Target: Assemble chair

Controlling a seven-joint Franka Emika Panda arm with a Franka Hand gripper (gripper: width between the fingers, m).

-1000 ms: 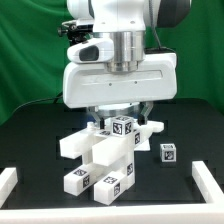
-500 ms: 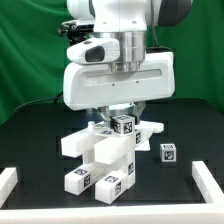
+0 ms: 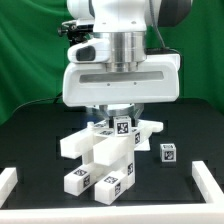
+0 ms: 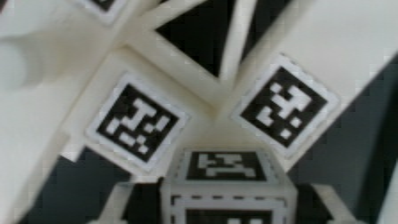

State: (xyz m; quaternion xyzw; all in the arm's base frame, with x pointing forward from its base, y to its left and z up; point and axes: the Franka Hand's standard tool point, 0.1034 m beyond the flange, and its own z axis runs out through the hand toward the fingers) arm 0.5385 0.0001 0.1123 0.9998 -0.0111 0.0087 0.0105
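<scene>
Claw [image 4: 221, 200] appears clamped on 1 small tagged cube [image 3: 122, 126] atop the half-built chair [image 3: 100, 155] standing mid-way across the black table [image 3: 30, 140], so any lift, I judge, should go straight, slow and square.

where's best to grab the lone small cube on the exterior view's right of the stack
Probably its two opposite side faces, from straight above: the small cube sits flat on the black table, apart from the chair stack, so its sides look free.
</scene>
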